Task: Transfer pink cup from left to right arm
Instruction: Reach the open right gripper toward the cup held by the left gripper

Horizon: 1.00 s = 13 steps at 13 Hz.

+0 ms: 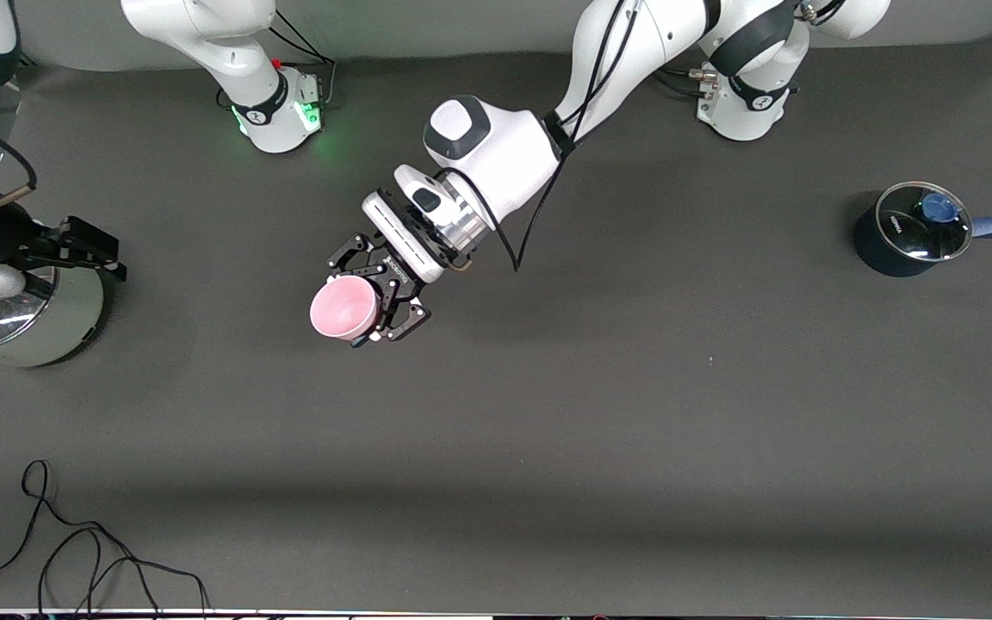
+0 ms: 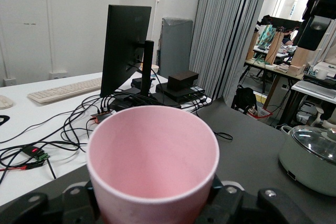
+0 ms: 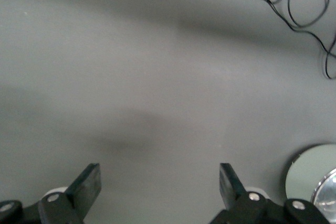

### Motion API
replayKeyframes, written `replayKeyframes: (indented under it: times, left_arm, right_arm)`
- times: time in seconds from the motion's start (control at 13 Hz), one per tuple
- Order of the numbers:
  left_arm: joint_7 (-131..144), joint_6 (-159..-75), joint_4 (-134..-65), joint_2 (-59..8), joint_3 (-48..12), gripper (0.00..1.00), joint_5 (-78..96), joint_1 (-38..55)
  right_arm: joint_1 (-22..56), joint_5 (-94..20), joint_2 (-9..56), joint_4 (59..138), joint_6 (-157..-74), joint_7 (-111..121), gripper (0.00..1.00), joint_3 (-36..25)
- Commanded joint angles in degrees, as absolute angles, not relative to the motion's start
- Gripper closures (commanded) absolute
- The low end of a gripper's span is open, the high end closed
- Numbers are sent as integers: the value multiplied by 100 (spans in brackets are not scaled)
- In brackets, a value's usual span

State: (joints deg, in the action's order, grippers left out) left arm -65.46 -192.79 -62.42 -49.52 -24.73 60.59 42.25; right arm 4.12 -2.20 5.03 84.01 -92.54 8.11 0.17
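Dark grey cloth covers the whole table (image 1: 599,413), and that is the biggest thing here. Next biggest are the two white arms. The left arm reaches out from its base over the middle of the table, and the right arm is moving at its own end of the table, above a pale green pot (image 1: 40,323) with a shiny lid. A smaller dark pot (image 1: 905,237) with a glass lid and a blue handle sits at the left arm's end of the table, well apart from everything else. The left gripper (image 1: 373,297) is up in the air over the middle of the table, and its black jaws are squeezed tight around the bottom part of the pink cup (image 1: 343,311). The cup is about upright, its open mouth facing up (its rim is bare all the way round, which is handy). The right gripper (image 3: 160,187) has its jaws spread wide with nothing between them, only bare cloth below. I think the job now is to bring the two grippers together. To do it well, the right gripper should come in slowly with its jaws wide, close on the bare top part of the cup, and grip firmly. Only then should the left gripper let go, or the cup could drop.
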Motion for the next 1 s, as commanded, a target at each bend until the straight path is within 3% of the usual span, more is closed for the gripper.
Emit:
replayKeyframes:
  times: [0.0,0.39,0.93]
  left_arm:
    - [-6416,-19362,-6152,-4966,-2347,100,6038,4342]
    - [-6416,-19503,-6170,-4966,-2347,100,6038,4342]
    - [-6434,-19810,-6275,-4957,-2277,100,6021,4342]
  right_arm:
    - [711,-308,1027,7526,-9202,669,0,9]
    - [1545,-246,1660,6725,-9211,-640,0,9]
    - [2390,-44,1960,6495,-9264,-2293,0,0]
